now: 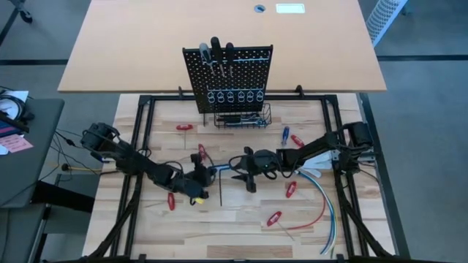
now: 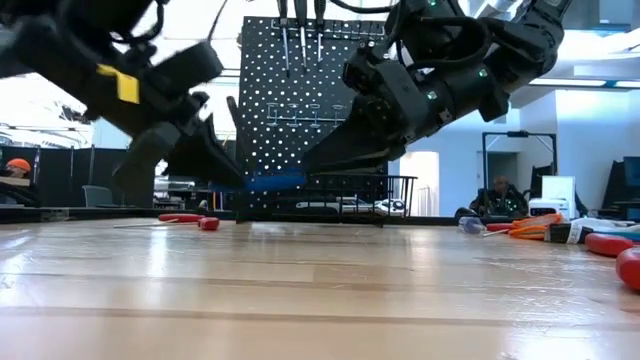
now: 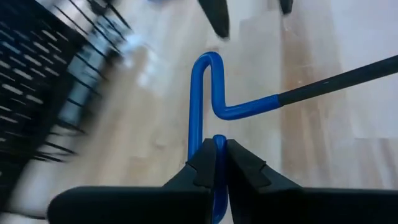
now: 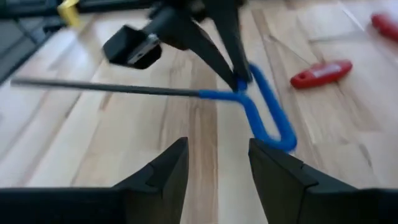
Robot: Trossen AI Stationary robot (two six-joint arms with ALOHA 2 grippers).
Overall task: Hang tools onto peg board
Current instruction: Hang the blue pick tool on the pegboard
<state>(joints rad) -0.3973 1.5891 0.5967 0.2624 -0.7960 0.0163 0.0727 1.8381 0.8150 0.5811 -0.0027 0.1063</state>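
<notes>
No text, label or number is legible anywhere, as far as these views allow.

Both arms: dark, near-black jointed segments. Left pincer (image 1: 199, 177): black tapered fingers (image 3: 205, 168), yellow tag on wrist housing beside it. Right pincer (image 1: 241, 169): same black wedge-shaped fingers (image 4: 163, 169); small green lights on the arm housing behind that pincer. Thin black cables trail along both arms.
</notes>
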